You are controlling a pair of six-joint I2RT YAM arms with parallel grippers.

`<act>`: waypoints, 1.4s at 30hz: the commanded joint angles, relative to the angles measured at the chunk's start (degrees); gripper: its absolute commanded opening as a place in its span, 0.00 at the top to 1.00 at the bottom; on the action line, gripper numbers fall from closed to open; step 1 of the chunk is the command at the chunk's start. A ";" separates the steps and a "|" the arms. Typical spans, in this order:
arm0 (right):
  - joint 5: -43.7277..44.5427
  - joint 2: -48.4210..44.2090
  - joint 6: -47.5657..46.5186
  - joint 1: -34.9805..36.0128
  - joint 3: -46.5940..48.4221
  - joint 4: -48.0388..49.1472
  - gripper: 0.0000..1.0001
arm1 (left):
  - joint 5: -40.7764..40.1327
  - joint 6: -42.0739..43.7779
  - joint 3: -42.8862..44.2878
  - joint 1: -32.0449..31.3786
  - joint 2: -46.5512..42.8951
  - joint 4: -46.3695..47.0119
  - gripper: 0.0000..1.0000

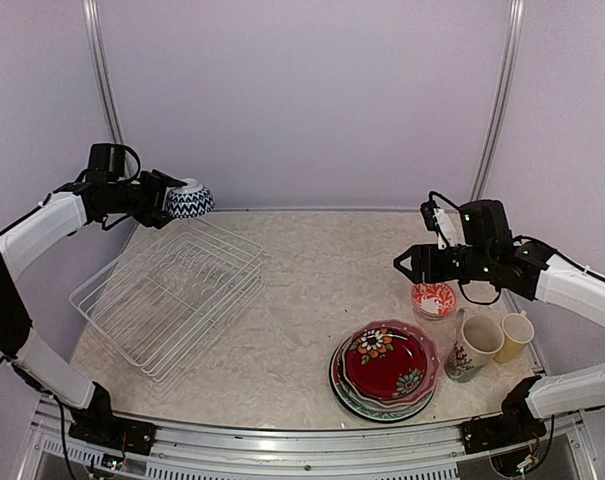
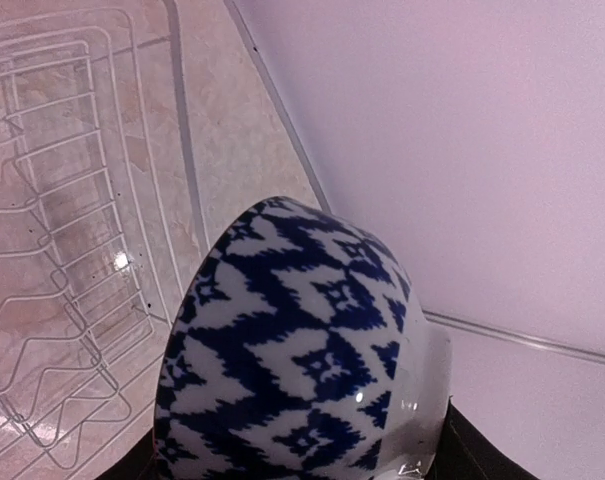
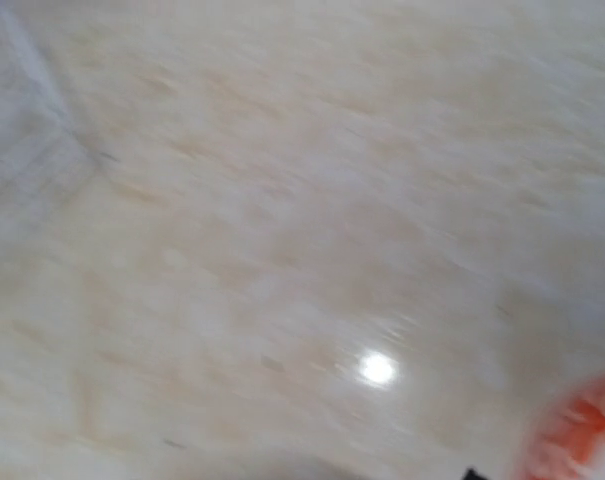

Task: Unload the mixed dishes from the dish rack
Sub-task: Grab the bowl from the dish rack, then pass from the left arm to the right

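Clamped in the left gripper, at the upper left of the top view: a blue-and-white bowl, raised over the far corner of the dish rack. Lay at left centre on the table, that rack. Hung at right centre, the right gripper, jaws parted and nothing between them, just above a small red bowl. Sat at lower right: stacked plates, red floral one on top, two mugs just beside. Blurred all over in the right wrist view.
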 commanded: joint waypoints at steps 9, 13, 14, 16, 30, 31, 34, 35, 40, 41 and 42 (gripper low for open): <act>-30.18 11.39 25.31 -0.15 1.80 37.93 0.16 | 13.62 15.69 1.44 -16.32 -6.79 18.87 0.65; -34.77 16.30 36.35 1.41 1.98 53.10 0.08 | 16.83 15.27 1.16 -20.37 -5.24 24.14 0.67; -35.29 17.41 39.06 2.00 2.14 57.00 0.06 | 17.55 14.86 1.15 -21.17 -4.51 25.54 0.67; -35.98 19.87 43.95 3.06 2.48 64.22 0.04 | 19.31 13.84 1.07 -22.69 -3.34 28.85 0.68; -34.87 32.11 63.69 7.90 6.53 98.27 0.08 | 24.26 11.00 1.08 -30.30 4.17 41.64 0.71; -34.71 32.26 63.82 8.03 6.77 98.97 0.10 | 24.49 10.55 0.88 -30.58 4.77 42.31 0.71; -33.84 32.86 65.41 8.50 6.73 103.69 0.28 | 24.91 8.97 0.03 -31.15 5.92 45.70 0.71; -33.70 33.27 66.19 8.62 6.74 105.21 0.36 | 24.98 8.46 -0.25 -31.19 6.12 46.83 0.72; -33.60 34.56 67.76 9.13 6.86 108.80 0.59 | 25.41 4.95 -1.48 -31.82 7.55 52.60 0.72; -33.39 34.66 67.96 9.16 6.78 109.57 0.63 | 25.52 4.59 -1.48 -31.96 7.95 53.18 0.72; -33.25 34.75 68.14 9.22 6.76 110.56 0.66 | 25.54 4.51 -1.56 -32.15 8.05 53.43 0.72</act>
